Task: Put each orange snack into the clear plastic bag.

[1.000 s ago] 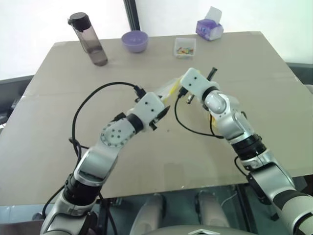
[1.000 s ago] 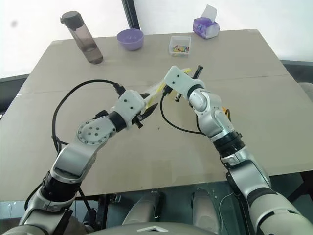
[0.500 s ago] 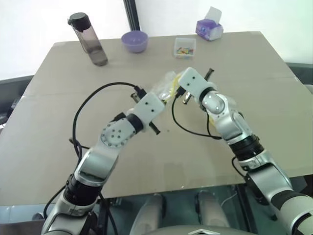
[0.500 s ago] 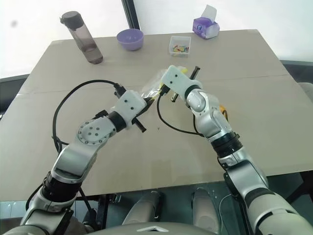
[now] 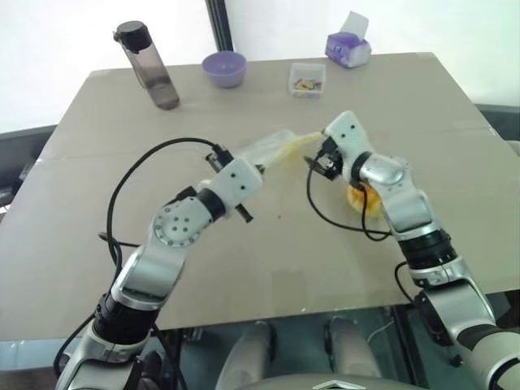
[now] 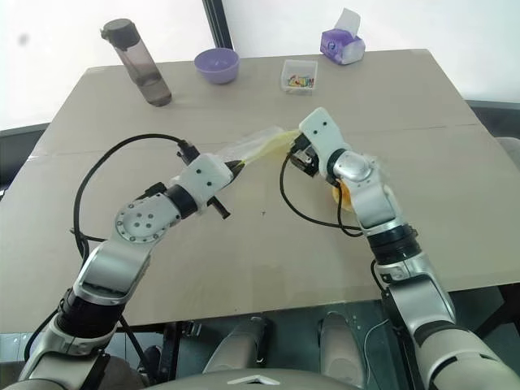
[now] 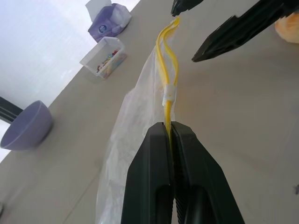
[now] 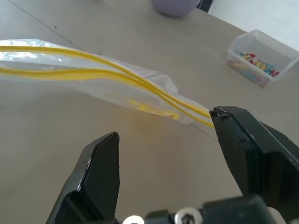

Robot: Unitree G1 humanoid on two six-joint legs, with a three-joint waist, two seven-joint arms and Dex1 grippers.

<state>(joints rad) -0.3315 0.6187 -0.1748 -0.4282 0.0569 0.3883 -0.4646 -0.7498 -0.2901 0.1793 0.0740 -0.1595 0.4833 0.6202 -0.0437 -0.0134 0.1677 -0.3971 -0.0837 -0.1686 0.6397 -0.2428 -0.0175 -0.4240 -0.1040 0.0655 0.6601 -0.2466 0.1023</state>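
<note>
The clear plastic bag (image 5: pixel 268 150) hangs stretched out above the table, and its yellow seal strip (image 7: pixel 169 70) runs from one gripper toward the other. My left gripper (image 7: pixel 169 125) is shut on that strip near one end. At the bag's far end my right gripper (image 8: pixel 164 123) stands open. The strip's tip lies right at one of its fingertips (image 8: pixel 219 116), and nothing is between the jaws. The orange snack (image 5: pixel 366 201) rests on the table behind my right forearm, partly hidden by it.
Along the far edge of the table (image 5: pixel 97 244) stand a dark water bottle (image 5: pixel 150 69), a purple bowl (image 5: pixel 224 67), a small clear box of colourful bits (image 5: pixel 307 79) and a purple tissue pack (image 5: pixel 348 49). Cables loop from both wrists.
My left gripper has shut on the seal strip. My right gripper has rolled, opened and let go of the bag, shifting right, and the orange snack now shows behind it.
</note>
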